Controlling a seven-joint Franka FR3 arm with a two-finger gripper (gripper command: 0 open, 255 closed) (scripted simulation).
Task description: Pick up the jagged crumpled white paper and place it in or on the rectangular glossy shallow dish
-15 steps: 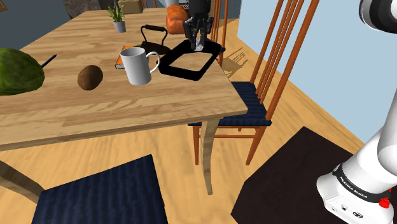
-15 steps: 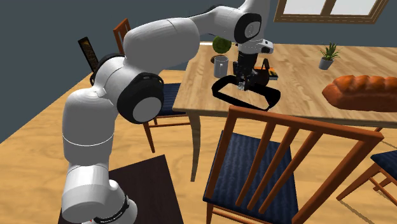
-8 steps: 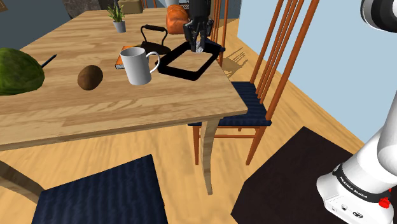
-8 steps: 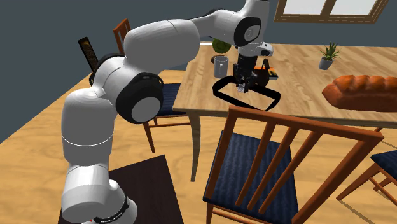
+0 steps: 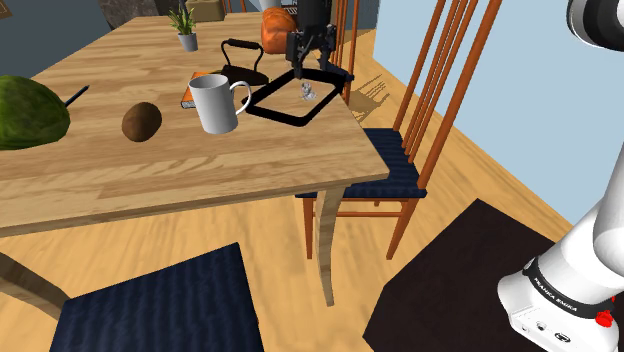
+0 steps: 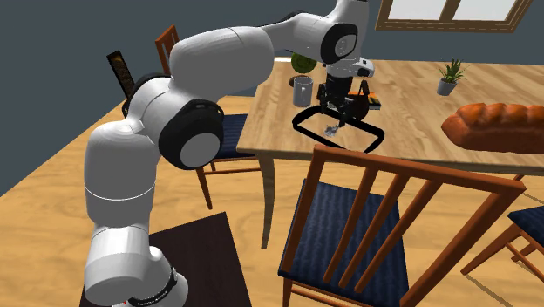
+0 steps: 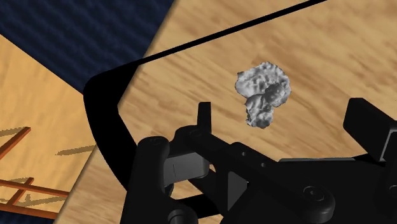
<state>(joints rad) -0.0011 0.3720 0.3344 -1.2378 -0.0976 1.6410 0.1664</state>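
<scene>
The crumpled white paper [image 5: 308, 91] [image 6: 331, 131] [image 7: 262, 92] rests inside the black-rimmed rectangular dish [image 5: 262, 108] [image 6: 301, 119] [image 7: 105, 111] near the wooden table's corner. Through the dish's floor the table's wood grain shows. My black gripper [image 5: 309, 58] [image 6: 336, 103] [image 7: 284, 121] hangs open just above the paper. In the wrist view its fingers [image 7: 203, 116] stand wide apart, and the paper sits between and beyond them, touching neither.
A white mug [image 5: 215, 103], a black kettle [image 5: 240, 60] and an orange book [image 5: 192, 92] stand close beside the dish. Farther off are a brown lump [image 5: 141, 121], a green melon [image 5: 28, 112], a bread loaf [image 6: 493, 126] and a potted plant [image 5: 186, 28]. A blue-seated chair [image 5: 385, 170] stands by the table's corner.
The gripper was shut on the paper over the dish; its fingers have now spread apart and the paper has dropped into the dish. The hand has sunk slightly.
</scene>
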